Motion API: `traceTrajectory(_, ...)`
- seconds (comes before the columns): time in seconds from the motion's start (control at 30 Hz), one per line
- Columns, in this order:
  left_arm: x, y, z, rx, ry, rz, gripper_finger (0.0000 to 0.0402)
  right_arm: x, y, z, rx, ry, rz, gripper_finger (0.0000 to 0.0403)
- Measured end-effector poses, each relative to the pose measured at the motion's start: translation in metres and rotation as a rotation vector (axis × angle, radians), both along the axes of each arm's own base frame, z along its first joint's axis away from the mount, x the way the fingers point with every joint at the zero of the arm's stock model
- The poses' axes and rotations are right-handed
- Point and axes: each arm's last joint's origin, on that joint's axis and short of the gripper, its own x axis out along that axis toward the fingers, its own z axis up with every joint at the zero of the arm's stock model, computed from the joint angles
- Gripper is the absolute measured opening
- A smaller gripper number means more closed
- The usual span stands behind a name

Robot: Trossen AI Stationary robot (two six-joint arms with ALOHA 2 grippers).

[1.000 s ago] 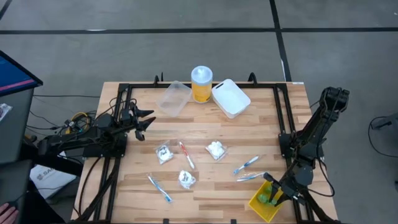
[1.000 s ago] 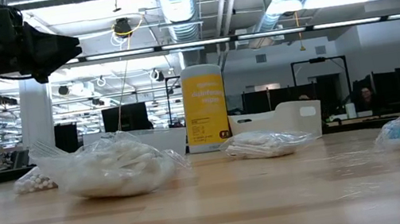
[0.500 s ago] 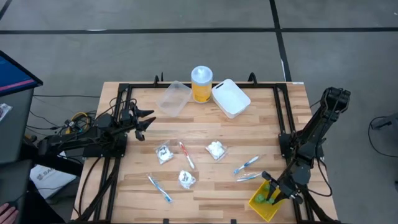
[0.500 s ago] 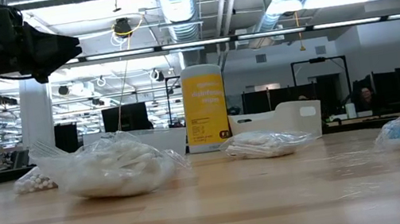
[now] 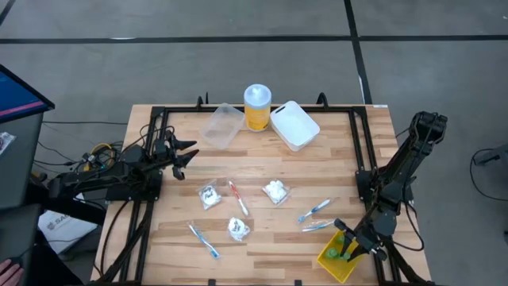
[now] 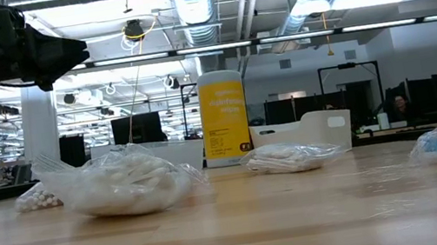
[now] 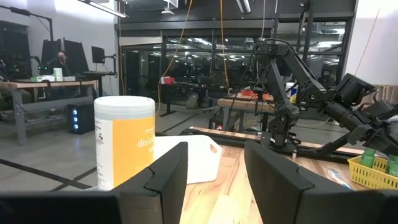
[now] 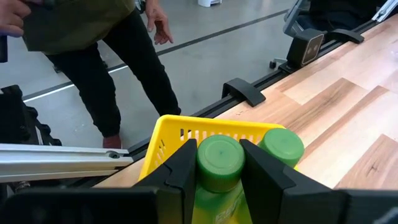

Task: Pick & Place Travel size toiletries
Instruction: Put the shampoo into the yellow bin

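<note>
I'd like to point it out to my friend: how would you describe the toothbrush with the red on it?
Start at the tall yellow jar with a white lid at the far edge of the wooden table and come straight toward the near edge. Between two small clear packets with white contents lies the thin red-and-white toothbrush. The other brushes are blue and white.

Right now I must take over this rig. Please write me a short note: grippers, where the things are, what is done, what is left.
Right gripper: shut on a green bottle, over the yellow basket at the table's front right corner; a second green bottle stands inside.
Left gripper: open, empty, waiting at the left side.
Done: one bottle in the basket.
Left: release the held bottle; three packets and four toothbrushes lie mid-table.
</note>
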Motion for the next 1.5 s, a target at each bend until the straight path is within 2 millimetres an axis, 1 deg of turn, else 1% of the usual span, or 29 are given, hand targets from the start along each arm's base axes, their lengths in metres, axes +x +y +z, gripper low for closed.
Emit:
traceTrajectory(0.13,0.000,0.000,0.000,0.000,0.000,0.000,0.0154,0.002,0.000,0.001,0.005,0.008,-0.006,0.0095)
traceTrajectory(0.4,0.000,0.000,0.000,0.000,-0.001,0.003,0.0154,0.004,0.006,0.008,-0.055,0.031,0.001,0.0095)
traceTrajectory(0.6,0.000,0.000,0.000,-0.001,-0.001,0.005,0.0154,0.009,0.009,0.016,-0.092,0.011,0.010,0.0095)
traceTrajectory(0.8,0.000,0.000,0.000,-0.001,-0.001,0.004,0.0154,0.011,0.013,0.022,-0.077,0.015,0.016,0.0095)
traceTrajectory(1.17,0.000,0.000,0.000,0.000,-0.001,0.002,0.0154,0.009,0.016,0.024,-0.040,0.039,0.042,0.0095)
traceTrajectory(1.37,0.000,0.000,0.000,0.000,-0.003,0.000,0.0154,0.017,0.018,0.035,-0.042,-0.005,0.073,0.0095)
traceTrajectory(1.5,0.000,0.000,0.000,0.001,-0.004,-0.001,0.0154,0.020,0.017,0.035,-0.035,0.013,0.093,0.0095)
